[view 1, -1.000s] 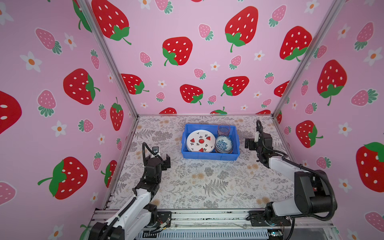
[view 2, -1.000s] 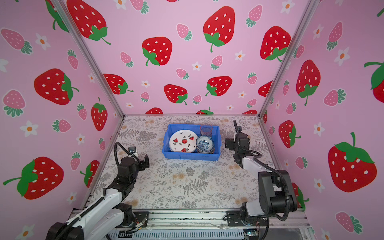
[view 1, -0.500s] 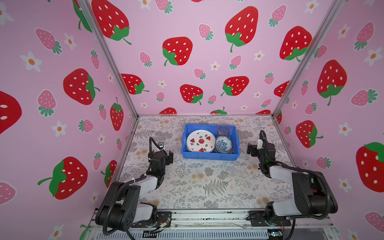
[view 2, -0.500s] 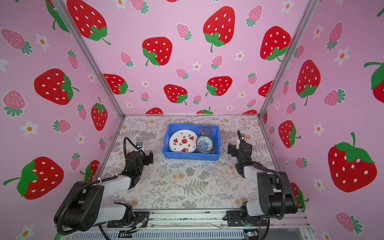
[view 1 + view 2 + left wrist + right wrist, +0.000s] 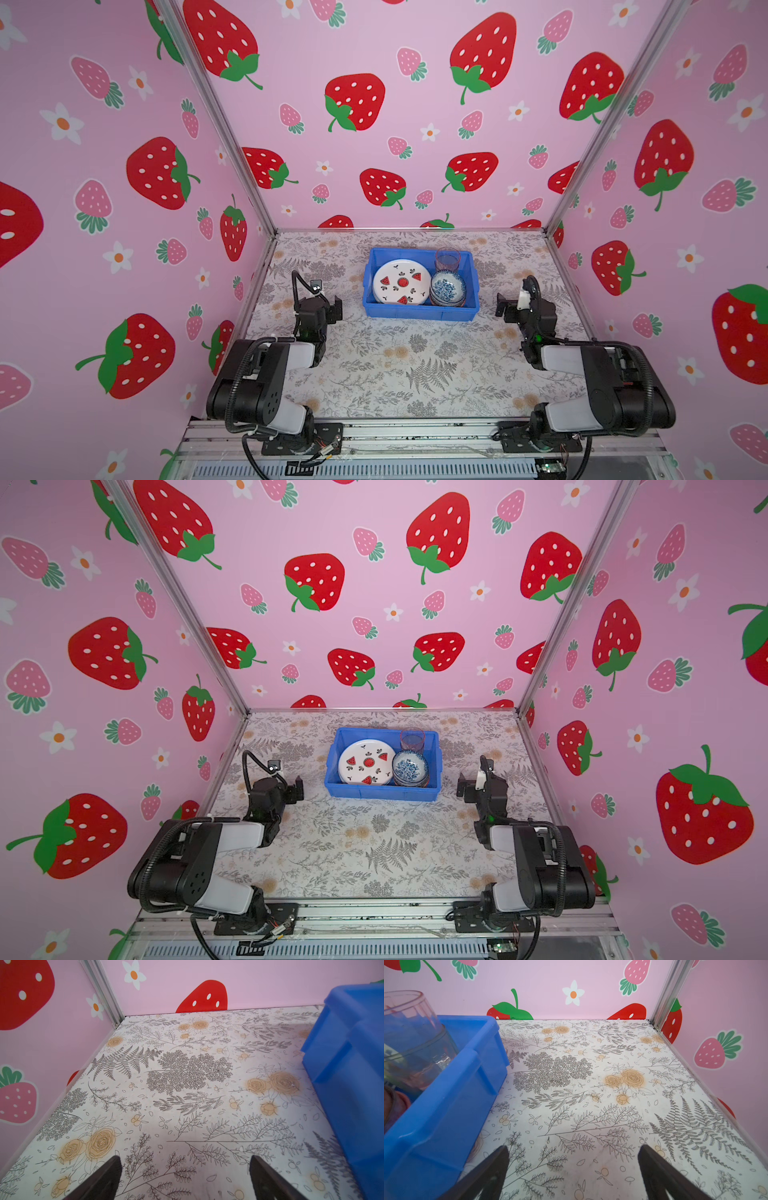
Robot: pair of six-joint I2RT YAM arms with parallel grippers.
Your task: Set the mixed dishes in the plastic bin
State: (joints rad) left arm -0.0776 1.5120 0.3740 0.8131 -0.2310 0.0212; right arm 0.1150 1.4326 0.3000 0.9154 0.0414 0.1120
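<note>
Blue bin [image 5: 419, 311] sits toward the back of the table [image 5: 395, 365]. Inside it are the watermelon plate [image 5: 401, 281], blue-white bowl [image 5: 448, 287] and tumbler [image 5: 447, 259]. Left gripper [image 5: 185, 1159] and right gripper [image 5: 573, 1148] flank the bin without touching it, jaws spread wide and holding nothing.

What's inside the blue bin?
The blue bin holds a watermelon plate, a blue-white bowl atop stacked bowls, and a translucent tumbler. Whatever lies under the plate is covered.
</note>
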